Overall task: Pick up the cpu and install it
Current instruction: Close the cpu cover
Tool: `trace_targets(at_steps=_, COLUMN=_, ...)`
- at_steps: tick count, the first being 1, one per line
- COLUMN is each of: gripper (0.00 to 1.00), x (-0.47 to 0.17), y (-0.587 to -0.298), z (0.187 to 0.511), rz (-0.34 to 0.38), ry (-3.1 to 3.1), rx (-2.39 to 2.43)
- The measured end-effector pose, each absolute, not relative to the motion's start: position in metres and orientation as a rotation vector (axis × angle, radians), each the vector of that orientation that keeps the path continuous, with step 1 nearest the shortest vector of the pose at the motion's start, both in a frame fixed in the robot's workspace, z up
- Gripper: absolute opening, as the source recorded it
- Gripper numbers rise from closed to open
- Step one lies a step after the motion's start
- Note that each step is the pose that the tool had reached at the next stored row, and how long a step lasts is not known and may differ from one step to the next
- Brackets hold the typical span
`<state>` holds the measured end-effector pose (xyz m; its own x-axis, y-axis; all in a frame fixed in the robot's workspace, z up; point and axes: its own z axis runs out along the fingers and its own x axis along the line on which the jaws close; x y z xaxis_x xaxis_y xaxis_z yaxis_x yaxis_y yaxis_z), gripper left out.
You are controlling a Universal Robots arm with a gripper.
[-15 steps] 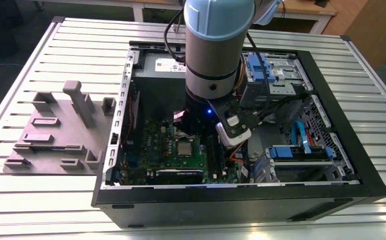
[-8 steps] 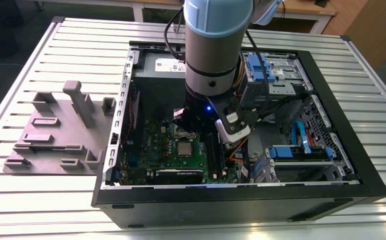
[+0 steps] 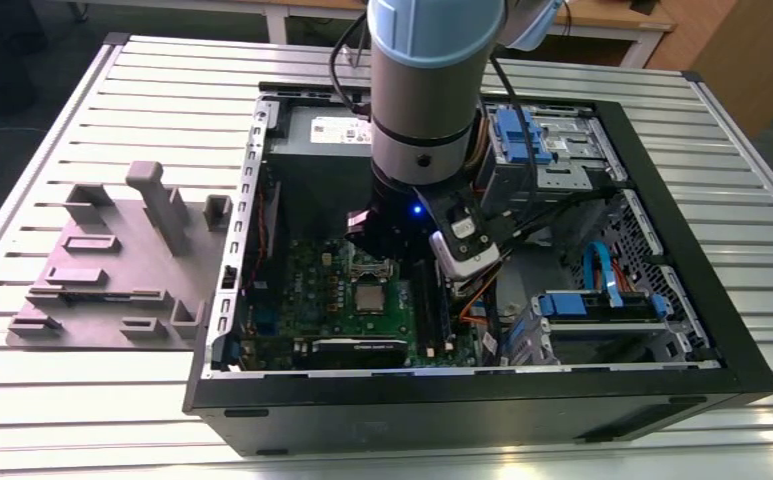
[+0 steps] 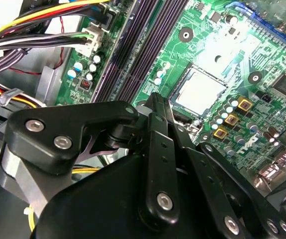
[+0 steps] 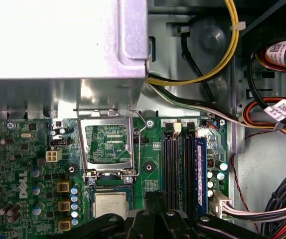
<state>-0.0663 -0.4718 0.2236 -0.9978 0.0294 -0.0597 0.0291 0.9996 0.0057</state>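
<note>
**A:** Start with the exterior view. Where is the cpu (image 3: 366, 297) relative to the jaws?

**B:** It lies flat on the green motherboard (image 3: 299, 290) inside the open case (image 3: 493, 395). That puts it below the gripper (image 3: 379, 245) and a little out in front of the fingertips. The gripper carries nothing.

**A:** And the jaws themselves?

**B:** The second wrist view shows them best. The gripper (image 4: 155, 102) looks pressed together at the tips, with no gap and nothing pinched. The cpu (image 4: 199, 89) is beyond the tips and off to one side, near but not touching. Its silvery top faces up and it sits level inside the socket.

**A:** Is there a long axis to line up with?

**B:** No, it is square, so either pair of opposite edges would serve. Only one arm is at work, so the question of which is nearer does not arise.

**A:** What does the first wrist view add?

**B:** The cpu (image 5: 110, 205) sits in its seat, and the hinged metal frame (image 5: 108, 172) stands open on the far side of it from the jaws. The gripper (image 5: 153, 199) hangs beside the chip, between it and the memory slots (image 5: 172, 169), rather than over its middle.

**A:** So how do you read it?

**B:** I judge the chip is already seated and the frame not yet closed. The jaws are offset sideways from it.
</note>
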Motion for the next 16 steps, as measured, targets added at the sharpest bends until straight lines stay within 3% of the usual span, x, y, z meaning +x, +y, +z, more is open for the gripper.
trace_targets(at_steps=16, gripper=0.1, x=-0.0662, y=-0.4718, z=0.2258, rz=0.011, ry=3.081, rx=-0.069)
